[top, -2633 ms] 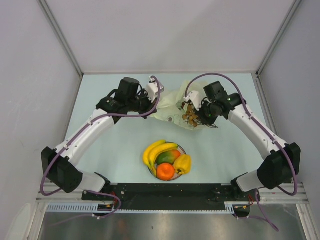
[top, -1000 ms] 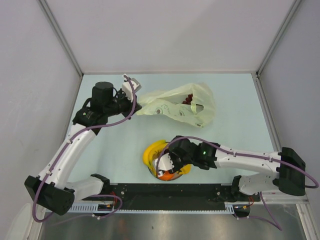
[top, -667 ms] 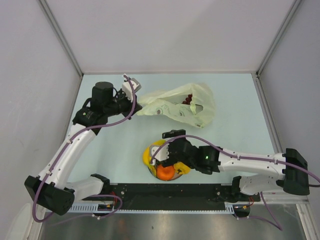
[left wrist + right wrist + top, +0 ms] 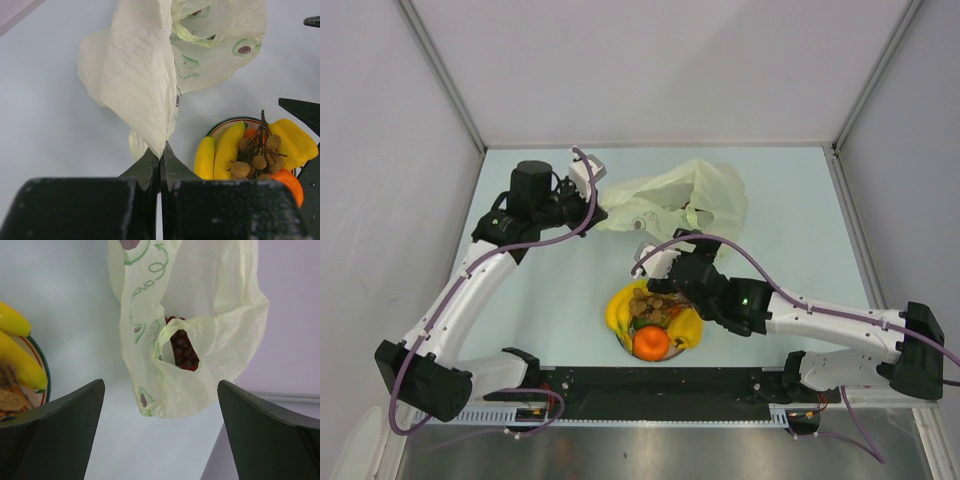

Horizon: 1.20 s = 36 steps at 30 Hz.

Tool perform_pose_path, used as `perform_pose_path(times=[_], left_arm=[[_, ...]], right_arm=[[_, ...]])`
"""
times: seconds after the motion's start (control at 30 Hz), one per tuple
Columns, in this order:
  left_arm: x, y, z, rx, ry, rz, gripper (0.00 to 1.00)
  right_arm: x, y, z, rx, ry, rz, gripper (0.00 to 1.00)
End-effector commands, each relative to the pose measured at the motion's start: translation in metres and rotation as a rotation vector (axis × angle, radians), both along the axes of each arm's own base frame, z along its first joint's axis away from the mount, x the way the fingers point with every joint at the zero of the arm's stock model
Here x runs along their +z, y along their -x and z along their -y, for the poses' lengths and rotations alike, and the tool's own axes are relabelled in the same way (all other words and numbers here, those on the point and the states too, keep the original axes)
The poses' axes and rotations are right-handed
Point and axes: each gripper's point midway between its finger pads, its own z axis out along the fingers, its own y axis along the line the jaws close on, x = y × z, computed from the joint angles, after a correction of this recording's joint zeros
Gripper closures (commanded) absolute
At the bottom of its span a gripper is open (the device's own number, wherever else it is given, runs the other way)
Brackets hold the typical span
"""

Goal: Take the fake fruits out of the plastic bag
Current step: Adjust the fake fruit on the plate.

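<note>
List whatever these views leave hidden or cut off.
- Right wrist view: the grape bunch shows only through the handle hole of the plastic bag. Plastic covers the rest of it, so whether other fruit remains inside cannot be told.
- Right wrist view: the plate is cut off by the left edge and the near finger.
- Top view: the bag's contents are too small and veiled to identify.

Glimpsed only through a handle loop of the plastic bag (image 4: 200, 315): dark red grape bunch (image 4: 182, 351), otherwise wrapped from sight. Cropped by the right wrist view's left edge: banana bunch (image 4: 17, 357). Partly hidden by the gripper finger in the left wrist view: orange (image 4: 290, 184). Buried under fruit except for a strip of rim: plate (image 4: 227, 123).
</note>
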Motion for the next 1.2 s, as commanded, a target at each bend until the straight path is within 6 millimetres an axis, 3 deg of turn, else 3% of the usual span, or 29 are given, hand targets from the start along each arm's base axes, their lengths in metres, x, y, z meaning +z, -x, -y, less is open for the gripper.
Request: perform_pose_path(times=[0.0, 0.1, 0.17, 0.23, 0.27, 0.3, 0.4, 0.57, 0.77, 0.93, 1.03, 1.17], left_arm=[[0.024, -0.005, 0.002, 0.003, 0.038, 0.052, 1.0], [0.022, -0.004, 0.002, 0.002, 0.038, 0.053, 1.0], [0.021, -0.003, 0.0, 0.007, 0.035, 0.051, 0.99], [0.018, -0.001, -0.001, 0.006, 0.033, 0.044, 1.0], [0.017, 0.0, -0.001, 0.006, 0.031, 0.04, 0.99], [0.014, 0.002, -0.002, 0.006, 0.03, 0.037, 0.99], [0.011, 0.004, -0.002, 0.008, 0.03, 0.03, 0.99], [0.011, 0.006, -0.003, 0.008, 0.035, 0.028, 0.99], [0.011, 0.005, -0.008, 0.028, 0.048, 0.022, 0.99], [0.011, 0.004, -0.014, 0.046, 0.058, 0.02, 0.99], [0.01, 0.004, -0.017, 0.058, 0.062, 0.013, 0.98], [0.011, 0.006, -0.019, 0.064, 0.078, 0.008, 0.99]], right_arm=[[0.008, 0.021, -0.01, 0.034, -0.071, -0.1, 0.0], [-0.009, 0.058, -0.013, 0.313, 0.098, -0.247, 0.03], [-0.002, 0.066, -0.02, 0.33, 0.018, -0.316, 0.05], [-0.015, 0.082, -0.023, 0.379, -0.065, -0.57, 0.04], [-0.007, 0.087, -0.029, 0.411, -0.122, -0.649, 0.04], [-0.018, 0.094, -0.033, 0.424, -0.139, -0.757, 0.05], [-0.025, 0.112, -0.042, 0.5, -0.183, -0.906, 0.09], [-0.03, 0.101, -0.052, 0.504, -0.218, -0.924, 0.06], [-0.058, 0.079, -0.052, 0.481, -0.151, -0.929, 0.06], [-0.077, 0.053, -0.058, 0.458, -0.127, -0.897, 0.11], [-0.09, 0.049, -0.059, 0.456, -0.096, -0.907, 0.14], [-0.102, 0.055, -0.06, 0.514, -0.035, -0.919, 0.26]])
